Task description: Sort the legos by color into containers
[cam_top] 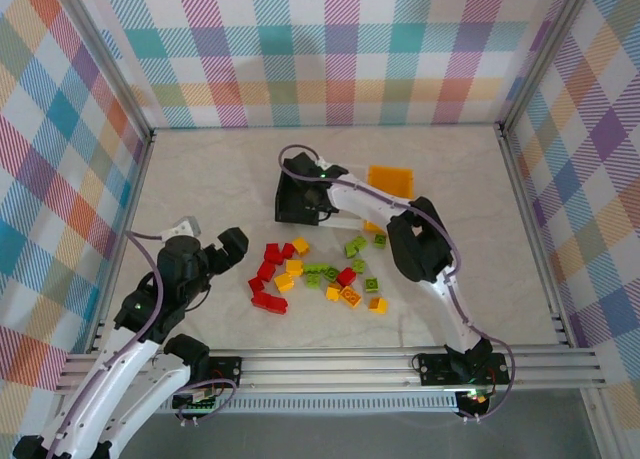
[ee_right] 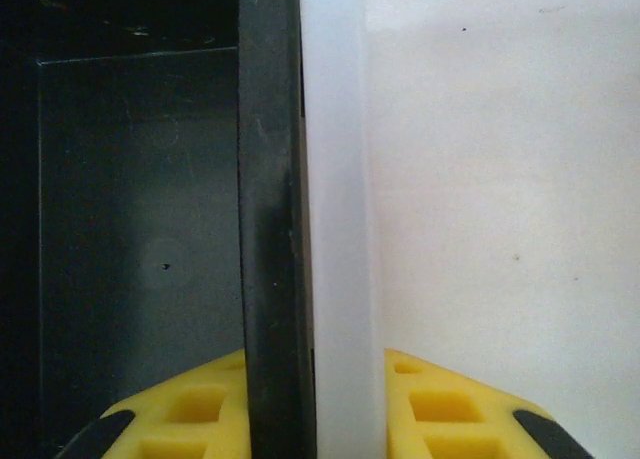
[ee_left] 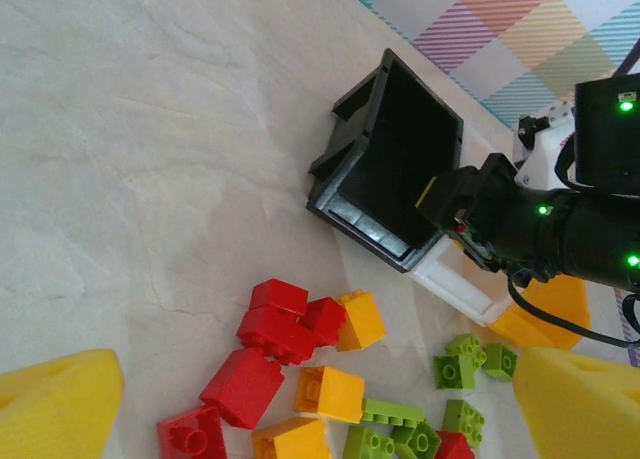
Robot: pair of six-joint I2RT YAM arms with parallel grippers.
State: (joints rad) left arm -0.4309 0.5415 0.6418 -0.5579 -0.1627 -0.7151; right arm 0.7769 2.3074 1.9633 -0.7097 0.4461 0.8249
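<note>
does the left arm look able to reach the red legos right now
Probably yes: the left gripper is open, left of the red legos, with bare table between them. The right gripper is farther back, shut on the black bin and white bin walls.

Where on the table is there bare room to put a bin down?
Bare: left of the black bin up to the left wall; the strip along the back wall; right of the right arm up to the rail. Crowded: the middle, with the legos, and where the right claw grips the black bin and white bin walls.
</note>
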